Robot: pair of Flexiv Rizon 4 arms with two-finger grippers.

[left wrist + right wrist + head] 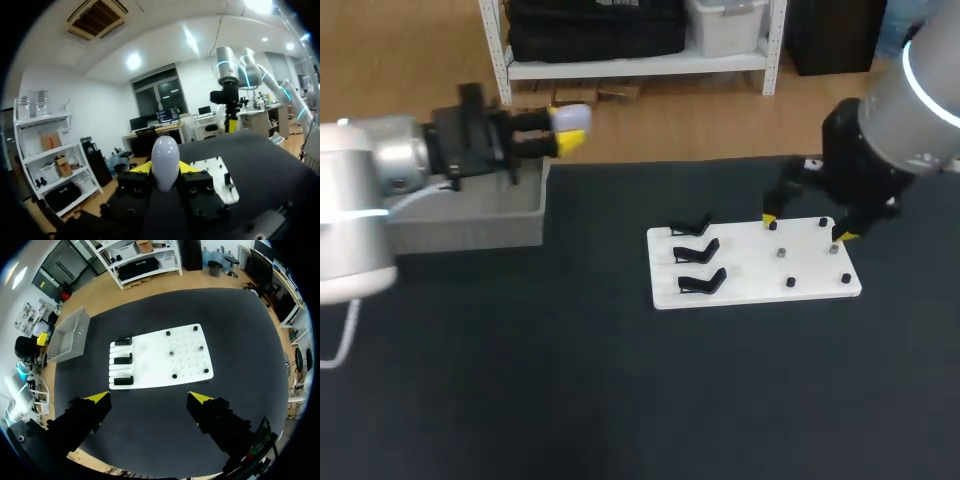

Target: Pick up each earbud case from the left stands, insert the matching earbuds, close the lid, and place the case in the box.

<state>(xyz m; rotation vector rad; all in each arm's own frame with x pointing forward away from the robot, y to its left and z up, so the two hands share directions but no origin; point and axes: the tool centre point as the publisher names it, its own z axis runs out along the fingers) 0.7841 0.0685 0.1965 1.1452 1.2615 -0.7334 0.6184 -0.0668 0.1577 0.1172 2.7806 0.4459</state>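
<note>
You are clenching the white case (576,118) in your left gripper (565,130) by the grey box's (470,230) corner, your right gripper (805,228) hanging spread over the board (750,272), so releasing now is probably risking a miss.

Earbud case (165,150) — lower part hidden within left pincer (165,169)
</note>
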